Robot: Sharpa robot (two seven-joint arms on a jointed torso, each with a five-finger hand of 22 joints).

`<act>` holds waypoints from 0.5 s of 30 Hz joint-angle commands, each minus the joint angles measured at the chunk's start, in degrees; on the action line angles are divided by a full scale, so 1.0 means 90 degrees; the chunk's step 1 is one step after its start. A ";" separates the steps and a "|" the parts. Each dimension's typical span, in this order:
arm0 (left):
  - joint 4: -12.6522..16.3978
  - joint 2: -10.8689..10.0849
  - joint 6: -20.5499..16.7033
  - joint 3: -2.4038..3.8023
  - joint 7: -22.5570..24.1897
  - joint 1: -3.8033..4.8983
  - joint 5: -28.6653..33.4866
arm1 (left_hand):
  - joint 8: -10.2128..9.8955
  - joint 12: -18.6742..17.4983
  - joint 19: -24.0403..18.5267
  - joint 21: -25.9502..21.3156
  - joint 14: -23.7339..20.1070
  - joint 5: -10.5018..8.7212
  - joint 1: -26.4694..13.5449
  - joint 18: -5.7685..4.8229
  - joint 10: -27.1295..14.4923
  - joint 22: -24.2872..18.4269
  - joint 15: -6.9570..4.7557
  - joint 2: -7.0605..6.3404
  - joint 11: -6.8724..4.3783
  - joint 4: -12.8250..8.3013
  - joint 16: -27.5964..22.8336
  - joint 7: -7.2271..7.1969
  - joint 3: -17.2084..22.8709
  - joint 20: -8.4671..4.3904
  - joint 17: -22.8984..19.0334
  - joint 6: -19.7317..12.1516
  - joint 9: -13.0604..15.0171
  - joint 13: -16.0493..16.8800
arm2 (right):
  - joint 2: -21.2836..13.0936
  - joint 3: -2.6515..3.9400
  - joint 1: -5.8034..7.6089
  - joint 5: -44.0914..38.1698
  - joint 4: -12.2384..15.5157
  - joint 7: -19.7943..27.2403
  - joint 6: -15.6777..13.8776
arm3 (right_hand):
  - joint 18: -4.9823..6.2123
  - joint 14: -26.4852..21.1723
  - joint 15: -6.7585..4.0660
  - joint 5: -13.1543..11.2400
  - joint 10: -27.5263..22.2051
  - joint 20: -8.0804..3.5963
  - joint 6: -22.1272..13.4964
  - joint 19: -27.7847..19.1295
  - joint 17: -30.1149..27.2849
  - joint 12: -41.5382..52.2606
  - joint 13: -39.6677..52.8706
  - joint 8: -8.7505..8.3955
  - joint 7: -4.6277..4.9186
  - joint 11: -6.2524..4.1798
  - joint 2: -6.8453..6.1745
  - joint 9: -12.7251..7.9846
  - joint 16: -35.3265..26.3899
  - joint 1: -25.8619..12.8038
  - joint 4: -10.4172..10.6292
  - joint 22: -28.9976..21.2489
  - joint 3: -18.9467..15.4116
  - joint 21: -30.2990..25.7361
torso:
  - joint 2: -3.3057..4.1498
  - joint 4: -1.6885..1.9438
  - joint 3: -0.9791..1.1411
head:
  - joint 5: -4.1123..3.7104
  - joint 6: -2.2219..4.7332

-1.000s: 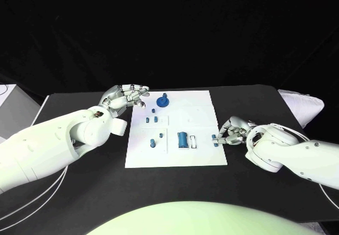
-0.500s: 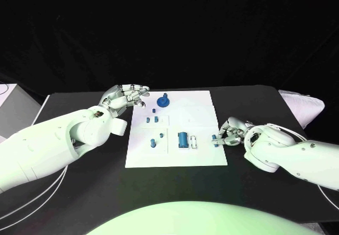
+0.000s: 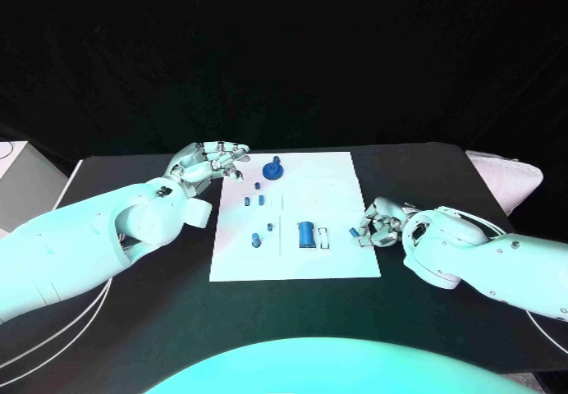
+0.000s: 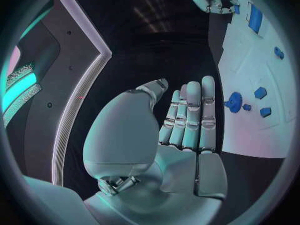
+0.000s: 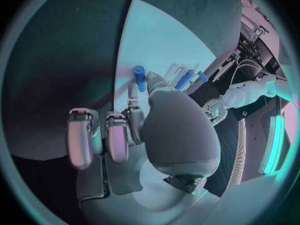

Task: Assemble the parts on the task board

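The white task board (image 3: 290,215) lies mid-table. On it are a blue gear-like part (image 3: 273,171), a few small blue pieces (image 3: 254,199), a blue peg (image 3: 254,240) and a blue cylinder (image 3: 305,234). My right hand (image 3: 381,222) is at the board's right edge and pinches a small blue peg (image 3: 355,233) between thumb and a finger; the right wrist view shows that peg (image 5: 139,78) at the thumb tip, over the board (image 5: 156,45). My left hand (image 3: 211,162) hovers off the board's far left corner, fingers straight and together (image 4: 190,117), holding nothing, beside the gear-like part (image 4: 235,102).
A narrow white piece (image 3: 322,235) lies beside the blue cylinder. A white object (image 3: 509,176) sits at the table's right edge and a white box (image 3: 18,168) beyond its left edge. Bare black table (image 3: 296,312) lies in front of the board.
My right hand has shifted slightly left at the board's edge, and the small blue peg has moved a little with it. The left hand has stayed put.
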 commanded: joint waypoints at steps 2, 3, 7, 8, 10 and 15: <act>0.0024 0.0001 0.0088 0.0005 0.0058 -0.0004 0.0007 | 0.0032 0.0028 0.0015 -0.0029 -0.0026 0.0002 0.0045 0.0088 -0.0038 -0.0006 -0.0010 0.0013 0.0013 0.0037 -0.0020 0.0001 0.0003 -0.0005 -0.0008 -0.0018 -0.0009 -0.0010 | 0.0029 -0.0071 -0.0098 -0.0176 -0.0040 -0.0162 0.0491 | -0.0104 0.0631 -0.0032 0.0109 0.0200 -0.0057 0.0027 0.0311 0.1537 -0.0022 0.0903 -0.0030 -0.0007 -0.0041 -0.0008 -0.0079 0.0030 0.0106 -0.0003 0.1107 0.0111 -0.0011 | -0.0002 -0.0001 0.0001 | 0.0001 0.0001; 0.0026 -0.0001 0.0087 0.0005 0.0057 -0.0003 0.0007 | 0.0032 0.0028 0.0015 -0.0029 -0.0026 0.0002 0.0045 0.0088 -0.0038 -0.0006 -0.0010 0.0013 0.0013 0.0037 -0.0020 0.0001 0.0003 -0.0005 -0.0008 -0.0018 -0.0009 -0.0010 | 0.0032 -0.0071 -0.0099 -0.0203 -0.0045 -0.0167 0.0493 | -0.0104 0.0630 -0.0035 0.0177 0.0198 -0.0059 0.0032 0.0312 0.1536 -0.0027 0.0902 -0.0035 -0.0009 -0.0044 -0.0020 -0.0086 0.0029 0.0149 -0.0007 0.1110 0.0182 -0.0010 | -0.0001 0.0002 0.0001 | -0.0001 0.0001; 0.0029 -0.0006 0.0082 0.0005 0.0057 -0.0003 0.0007 | 0.0032 0.0028 0.0015 -0.0029 -0.0026 0.0002 0.0045 0.0088 -0.0038 -0.0006 -0.0010 0.0013 0.0013 0.0037 -0.0020 0.0001 0.0003 -0.0005 -0.0008 -0.0018 -0.0009 -0.0010 | 0.0047 -0.0072 -0.0101 -0.0291 -0.0049 -0.0180 0.0481 | -0.0102 0.0631 -0.0050 0.0424 0.0184 -0.0077 0.0075 0.0309 0.1538 -0.0052 0.0898 -0.0065 -0.0016 -0.0055 -0.0160 -0.0123 0.0030 0.0406 -0.0024 0.1112 0.0873 -0.0026 | 0.0003 0.0002 0.0005 | 0.0003 0.0001; 0.0029 -0.0008 0.0081 0.0005 0.0056 -0.0003 0.0007 | 0.0032 0.0028 0.0015 -0.0029 -0.0026 0.0002 0.0045 0.0088 -0.0038 -0.0006 -0.0010 0.0013 0.0013 0.0037 -0.0020 0.0001 0.0003 -0.0005 -0.0008 -0.0018 -0.0009 -0.0010 | 0.0052 -0.0072 -0.0101 -0.0308 -0.0045 -0.0182 0.0463 | -0.0103 0.0630 -0.0048 0.0453 0.0184 -0.0077 0.0082 0.0312 0.1535 -0.0053 0.0898 -0.0065 -0.0013 -0.0059 -0.0196 -0.0125 0.0028 0.0414 -0.0028 0.1117 0.0999 -0.0023 | 0.0003 0.0001 0.0007 | 0.0003 0.0001; 0.0030 -0.0009 0.0079 0.0005 0.0057 -0.0003 0.0007 | 0.0032 0.0028 0.0015 -0.0029 -0.0026 0.0002 0.0045 0.0088 -0.0038 -0.0006 -0.0010 0.0013 0.0013 0.0037 -0.0020 0.0001 0.0003 -0.0005 -0.0008 -0.0018 -0.0009 -0.0010 | 0.0060 -0.0072 -0.0102 -0.0329 -0.0032 -0.0185 0.0413 | -0.0105 0.0632 -0.0049 0.0577 0.0188 -0.0079 0.0098 0.0317 0.1544 -0.0050 0.0902 -0.0058 -0.0014 -0.0057 -0.0277 -0.0120 0.0032 0.0392 -0.0039 0.1127 0.1278 -0.0017 | 0.0003 0.0003 0.0007 | 0.0003 0.0001; 0.0030 -0.0011 0.0076 0.0005 0.0058 -0.0003 0.0007 | 0.0045 0.0038 0.0021 -0.0039 -0.0024 0.0003 0.0035 0.0087 -0.0040 -0.0012 -0.0009 0.0023 0.0013 0.0068 -0.0022 0.0001 -0.0005 -0.0004 -0.0009 -0.0016 -0.0012 -0.0011 | 0.0055 -0.0070 -0.0100 -0.0203 0.0049 -0.0182 0.0221 | -0.0114 0.0638 -0.0055 0.0795 0.0208 -0.0083 0.0117 0.0337 0.1567 -0.0027 0.0915 -0.0023 -0.0023 -0.0068 -0.0376 -0.0088 0.0042 0.0235 -0.0060 0.1161 0.1682 0.0015 | 0.0002 0.0006 0.0009 | 0.0020 0.0001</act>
